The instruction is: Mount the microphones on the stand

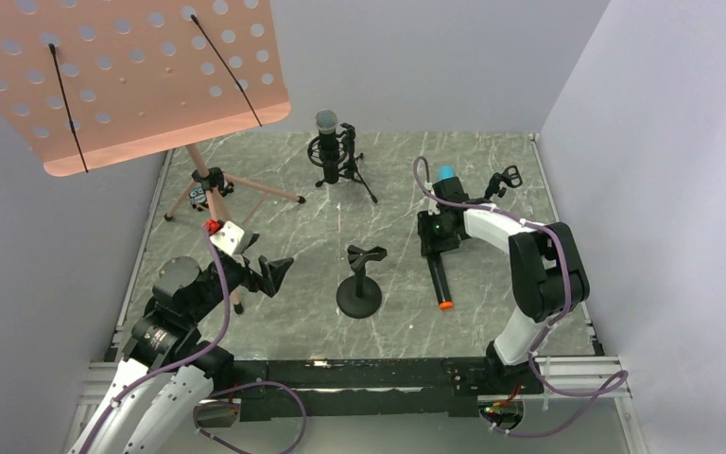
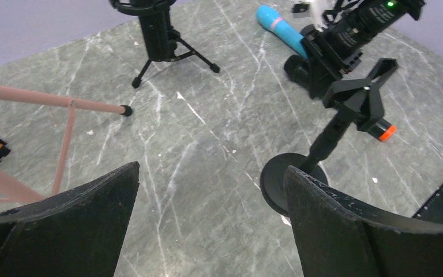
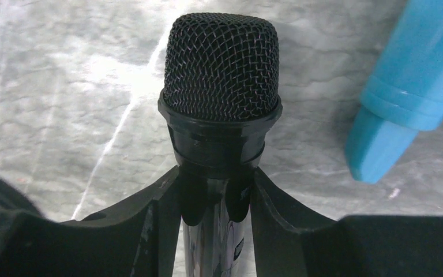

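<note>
The black microphone with the silver mesh head point(image 1: 327, 142) stands upright in a black tripod stand point(image 1: 345, 170) at the back. The all-black microphone point(image 1: 439, 276) lies on the table, its orange end point(image 1: 446, 305) toward me. My right gripper point(image 1: 433, 248) is shut on its neck just below the mesh head point(image 3: 221, 63). The bright blue microphone point(image 1: 447, 174) lies just beyond that gripper and shows at the right of the right wrist view point(image 3: 415, 86). A round-base stand point(image 1: 359, 293) with an empty clip point(image 1: 367, 254) stands mid-table. My left gripper point(image 1: 279, 272) is open and empty, left of it.
A pink perforated music stand point(image 1: 132, 76) on tripod legs point(image 1: 213, 184) stands at the back left, close behind my left arm. A small black clip stand point(image 1: 506, 178) is at the back right. Walls close off the left, back and right.
</note>
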